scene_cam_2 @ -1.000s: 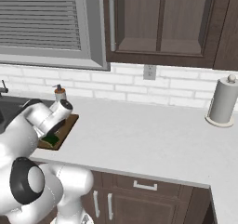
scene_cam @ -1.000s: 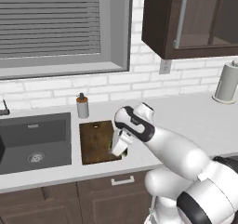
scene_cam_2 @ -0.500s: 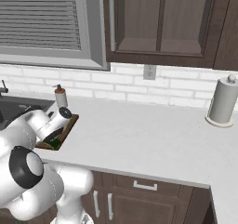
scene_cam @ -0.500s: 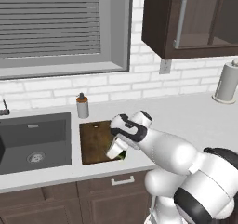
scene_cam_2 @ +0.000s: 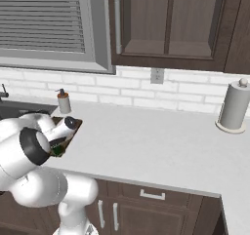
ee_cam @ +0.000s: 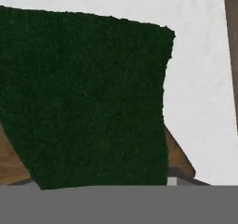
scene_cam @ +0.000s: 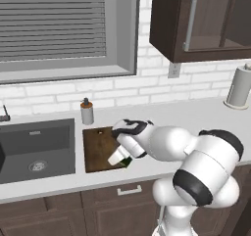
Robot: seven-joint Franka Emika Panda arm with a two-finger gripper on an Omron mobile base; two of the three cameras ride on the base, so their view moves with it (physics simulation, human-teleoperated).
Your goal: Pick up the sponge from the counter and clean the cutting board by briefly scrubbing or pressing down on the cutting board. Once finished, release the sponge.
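My tool (scene_cam: 125,160) holds the sponge (scene_cam: 127,163), low at the board's (scene_cam: 98,147) front right corner by the worktop (scene_cam: 196,117) edge. Pickup looks done; pressing down and release remain, I judge

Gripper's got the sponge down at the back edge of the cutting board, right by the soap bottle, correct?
Not quite. The gripper has the sponge at the front right corner of the cutting board, the side nearest the counter edge, not the back edge by the soap bottle. The left base view shows it; the bottle stands behind the board's far edge.
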